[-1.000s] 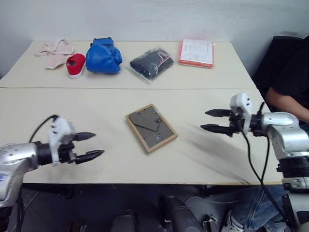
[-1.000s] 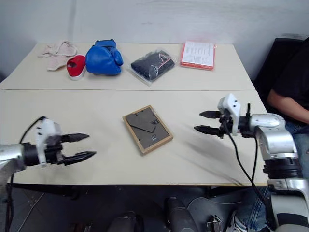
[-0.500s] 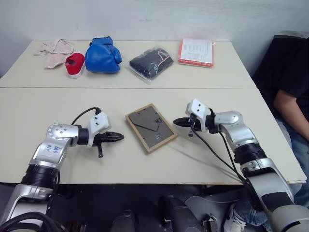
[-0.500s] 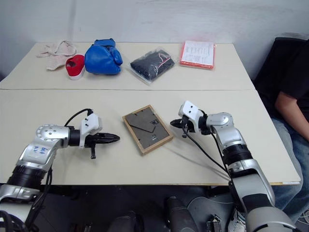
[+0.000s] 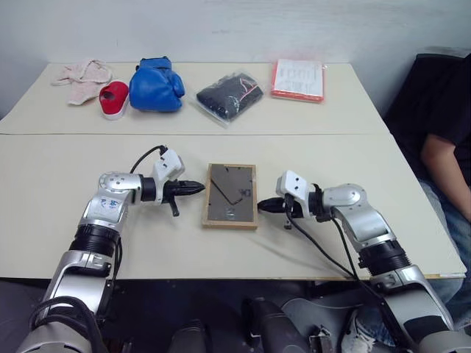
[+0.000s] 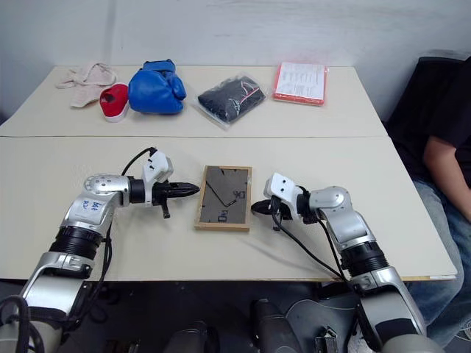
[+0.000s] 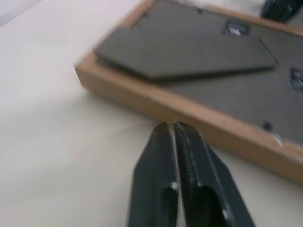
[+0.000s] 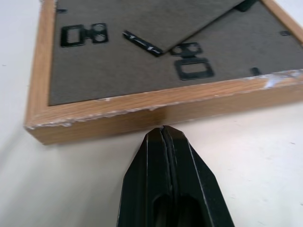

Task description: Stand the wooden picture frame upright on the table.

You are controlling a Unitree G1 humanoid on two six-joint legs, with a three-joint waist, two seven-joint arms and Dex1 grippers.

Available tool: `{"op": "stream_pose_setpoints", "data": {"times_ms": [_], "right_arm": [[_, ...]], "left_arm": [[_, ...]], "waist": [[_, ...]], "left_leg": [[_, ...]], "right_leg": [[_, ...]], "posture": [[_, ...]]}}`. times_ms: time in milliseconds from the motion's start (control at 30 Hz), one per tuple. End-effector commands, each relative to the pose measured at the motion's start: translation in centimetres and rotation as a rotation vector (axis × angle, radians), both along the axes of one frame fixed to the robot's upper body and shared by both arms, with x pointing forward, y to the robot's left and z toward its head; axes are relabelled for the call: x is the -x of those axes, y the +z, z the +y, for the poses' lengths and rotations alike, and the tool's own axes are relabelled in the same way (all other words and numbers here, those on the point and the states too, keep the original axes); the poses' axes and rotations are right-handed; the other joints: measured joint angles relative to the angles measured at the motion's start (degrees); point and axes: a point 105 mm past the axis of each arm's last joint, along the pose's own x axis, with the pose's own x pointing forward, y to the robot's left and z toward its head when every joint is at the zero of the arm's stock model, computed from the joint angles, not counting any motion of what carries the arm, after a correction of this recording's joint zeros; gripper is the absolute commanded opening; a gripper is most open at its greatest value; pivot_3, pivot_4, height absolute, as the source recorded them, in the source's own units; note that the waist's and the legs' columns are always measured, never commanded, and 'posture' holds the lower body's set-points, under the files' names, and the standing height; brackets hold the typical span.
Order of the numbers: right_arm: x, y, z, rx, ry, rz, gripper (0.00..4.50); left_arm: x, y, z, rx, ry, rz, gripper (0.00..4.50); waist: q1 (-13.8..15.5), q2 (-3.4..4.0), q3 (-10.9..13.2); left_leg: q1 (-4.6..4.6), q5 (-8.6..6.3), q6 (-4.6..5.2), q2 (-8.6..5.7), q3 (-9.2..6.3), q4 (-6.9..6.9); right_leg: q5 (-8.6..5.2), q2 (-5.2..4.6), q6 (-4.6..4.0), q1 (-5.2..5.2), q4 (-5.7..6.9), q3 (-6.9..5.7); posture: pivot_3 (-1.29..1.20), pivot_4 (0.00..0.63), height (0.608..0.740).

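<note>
The wooden picture frame [image 5: 230, 195] lies flat on the table [image 5: 66, 220], dark back panel and folded easel stand facing up. My left gripper [image 5: 199, 188] is shut, its tip right at the frame's left wooden edge [image 7: 156, 106]. My right gripper [image 5: 262, 207] is also shut, with its tip pressed to the opposite edge [image 8: 156, 113]. Neither holds anything. The picture side of the frame is hidden underneath.
Along the far slab lie a pink cloth [image 5: 81, 76], a red shoe [image 5: 114, 98], a blue boxing glove [image 5: 156, 84], a bagged black item [image 5: 230, 95] and a red-edged packet of papers [image 5: 299, 79]. A person [image 5: 441, 140] sits at the table's right end.
Both grippers have shut and closed in on the frame from either side. The frame has turned from a diagonal lie to square with the table's edge.
</note>
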Motion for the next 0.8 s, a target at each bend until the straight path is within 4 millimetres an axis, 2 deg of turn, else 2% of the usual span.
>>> {"op": "stream_pose_setpoints", "data": {"times_ms": [33, 133, 233, 367, 400, 633, 800], "right_arm": [[-0.4, 1.7, -0.9, 0.067, 0.021, -0.116, 0.00], [-0.2, 1.7, -1.2, 0.125, 0.057, -0.161, 0.00], [-0.1, 1.8, -1.1, 0.155, 0.080, -0.193, 0.00], [-0.2, 1.9, -0.6, 0.199, 0.097, -0.240, 0.00], [-0.3, 1.8, -0.6, 0.208, 0.100, -0.248, 0.00], [-0.3, 1.5, 0.4, 0.214, 0.111, -0.261, 0.00], [-0.3, 1.4, 1.2, 0.211, 0.124, -0.265, 0.00]], "left_arm": [[2.5, 0.1, 2.0, 0.057, 0.015, 0.263, 1.19], [4.0, 0.9, 2.0, 0.177, 0.036, 0.482, 2.17], [4.1, 1.5, 1.6, 0.252, 0.063, 0.583, 3.07], [3.7, 0.5, 0.4, 0.254, 0.136, 0.713, 4.34], [3.7, 0.2, 0.1, 0.241, 0.138, 0.737, 4.49], [3.2, -1.4, -2.9, 0.192, 0.113, 0.813, 4.49], [4.0, -2.0, -6.2, 0.149, 0.034, 0.866, 4.49]], "waist": [[-0.2, 0.00, 0.0], [-0.2, -0.01, 0.0], [0.0, -0.01, 0.0], [0.4, -0.01, 0.0], [0.5, -0.01, 0.0], [0.8, 0.00, 0.0], [0.9, 0.06, -0.1]], "left_leg": [[-0.02, 0.00, 0.01, 0.00, -0.01, 0.00], [-0.02, -0.04, 0.08, -0.01, -0.04, 0.00], [-0.01, -0.15, 0.29, -0.03, -0.06, 0.00], [-0.03, -0.03, 0.07, -0.04, -0.07, 0.02], [-0.03, -0.03, 0.07, -0.04, -0.07, 0.03], [0.03, -0.01, 0.05, -0.06, -0.07, 0.04], [0.03, -0.01, 0.04, -0.07, -0.09, 0.08]], "right_leg": [[0.00, 0.00, -0.01, -0.01, -0.01, -0.01], [-0.01, 0.00, -0.01, 0.04, -0.06, -0.02], [-0.01, -0.01, -0.01, 0.06, -0.06, -0.01], [-0.01, -0.01, -0.01, 0.05, -0.06, -0.02], [-0.01, -0.01, -0.01, 0.05, -0.06, -0.02], [-0.01, -0.04, -0.01, 0.10, -0.05, -0.01], [-0.01, -0.07, -0.01, 0.13, -0.04, -0.01]], "posture": [[0.00, 0.150, 0.740], [0.00, 0.150, 0.740], [0.00, 0.150, 0.740], [0.00, 0.150, 0.740], [0.00, 0.150, 0.740], [0.00, 0.150, 0.740], [0.00, 0.150, 0.740]]}}
